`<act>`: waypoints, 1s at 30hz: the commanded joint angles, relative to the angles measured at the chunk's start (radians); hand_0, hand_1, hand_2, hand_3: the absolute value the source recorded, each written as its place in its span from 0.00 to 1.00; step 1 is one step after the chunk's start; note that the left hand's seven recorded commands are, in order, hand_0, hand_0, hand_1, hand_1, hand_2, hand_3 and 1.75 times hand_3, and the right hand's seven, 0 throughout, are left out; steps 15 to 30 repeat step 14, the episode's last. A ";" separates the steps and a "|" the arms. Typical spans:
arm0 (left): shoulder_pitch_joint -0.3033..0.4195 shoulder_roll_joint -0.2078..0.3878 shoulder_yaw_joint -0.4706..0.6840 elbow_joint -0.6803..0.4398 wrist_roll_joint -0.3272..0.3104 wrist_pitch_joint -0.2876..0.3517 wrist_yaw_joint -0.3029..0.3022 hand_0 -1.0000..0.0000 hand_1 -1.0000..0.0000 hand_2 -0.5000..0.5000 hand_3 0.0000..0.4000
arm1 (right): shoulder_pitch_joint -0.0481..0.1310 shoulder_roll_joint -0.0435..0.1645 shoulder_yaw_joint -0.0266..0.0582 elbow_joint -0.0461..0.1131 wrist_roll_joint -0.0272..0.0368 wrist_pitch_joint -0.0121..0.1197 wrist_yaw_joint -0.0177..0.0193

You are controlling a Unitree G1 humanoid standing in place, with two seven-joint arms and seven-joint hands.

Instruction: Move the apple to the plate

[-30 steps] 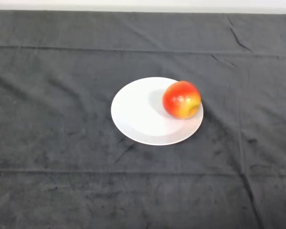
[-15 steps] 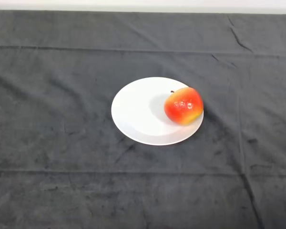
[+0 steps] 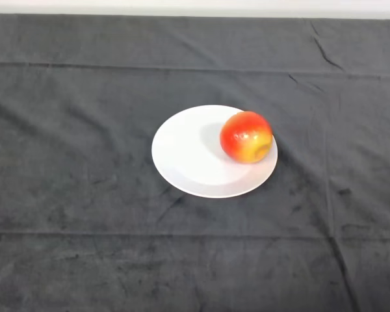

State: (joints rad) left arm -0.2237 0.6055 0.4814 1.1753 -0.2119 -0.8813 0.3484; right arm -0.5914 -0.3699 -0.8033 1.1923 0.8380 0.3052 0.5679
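Note:
A red and yellow apple [image 3: 247,136] lies on the right part of a round white plate [image 3: 188,156] in the middle of the table. The apple rests inside the plate's rim, close to its right edge. No part of the robot shows in the head view.
The table is covered by a dark grey cloth [image 3: 65,195] with creases and fold lines. A pale strip of wall [image 3: 195,6] runs along the far edge.
The apple rocked on the plate: it tipped toward the right rim half a second ago, then rolled back to about where it was a second ago.

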 commanded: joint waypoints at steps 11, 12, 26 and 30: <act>-0.031 0.012 0.019 -0.044 0.010 -0.004 0.010 1.00 1.00 0.50 0.00 | -0.002 -0.026 -0.0185 0.020 -0.0057 -0.009 0.0041; -0.031 0.012 0.020 -0.044 0.010 -0.003 0.010 1.00 1.00 0.50 0.00 | -0.002 -0.026 -0.0185 0.020 -0.0057 -0.009 0.0041; -0.031 0.012 0.021 -0.046 0.011 -0.001 0.009 1.00 1.00 0.50 0.00 | -0.002 -0.026 -0.0185 0.020 -0.0057 -0.009 0.0041; -0.031 0.012 0.021 -0.046 0.011 -0.001 0.009 1.00 1.00 0.50 0.00 | -0.002 -0.026 -0.0185 0.020 -0.0057 -0.009 0.0041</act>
